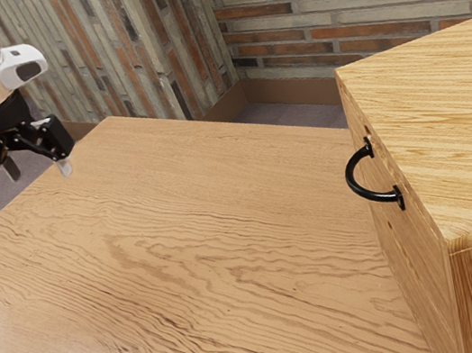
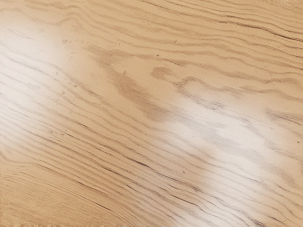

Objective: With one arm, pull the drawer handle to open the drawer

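Observation:
A wooden drawer cabinet (image 1: 452, 157) stands at the exterior view's right on the wooden table (image 1: 188, 267). On its front face sits a black curved handle (image 1: 366, 177), and the drawer front lies flush with the cabinet. My gripper (image 1: 37, 168) hangs at the exterior view's upper left, above the table's far corner and far from the handle. Its two fingers stand apart with nothing between them. The wrist view looks down on bare wood grain of the table (image 2: 151, 113).
A brick wall (image 1: 325, 5) runs behind the table, with a strip of floor (image 1: 289, 112) at its foot. The broad tabletop stretches between my gripper and the cabinet.

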You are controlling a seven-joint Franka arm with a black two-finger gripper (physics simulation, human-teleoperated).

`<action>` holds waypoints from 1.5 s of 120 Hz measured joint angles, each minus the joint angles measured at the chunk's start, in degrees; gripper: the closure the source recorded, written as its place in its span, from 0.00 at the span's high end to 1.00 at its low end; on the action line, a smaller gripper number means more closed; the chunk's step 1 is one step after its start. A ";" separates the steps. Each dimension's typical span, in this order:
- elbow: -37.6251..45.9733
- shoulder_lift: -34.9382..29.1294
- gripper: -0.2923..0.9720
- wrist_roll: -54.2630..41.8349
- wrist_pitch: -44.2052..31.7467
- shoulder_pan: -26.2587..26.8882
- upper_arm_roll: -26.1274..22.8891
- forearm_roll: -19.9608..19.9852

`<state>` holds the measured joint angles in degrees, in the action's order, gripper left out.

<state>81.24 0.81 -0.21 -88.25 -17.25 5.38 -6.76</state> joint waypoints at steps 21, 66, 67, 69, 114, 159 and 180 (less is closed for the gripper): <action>0.02 0.08 0.77 0.04 0.01 -2.23 0.09 0.34; -0.62 -0.69 0.77 0.05 0.03 2.37 -0.06 0.34; -1.37 -1.08 0.77 0.05 0.07 2.56 -0.12 0.25; -3.02 -1.78 0.77 0.05 0.12 2.95 -0.25 0.12; -14.12 -0.55 0.77 0.37 -0.38 16.47 -2.26 1.78; -9.96 -0.99 0.77 6.49 2.83 8.06 -2.42 6.61; -1.39 0.35 0.77 17.20 0.33 2.30 -2.32 10.19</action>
<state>79.85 1.16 16.99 -87.92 -14.95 3.06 3.42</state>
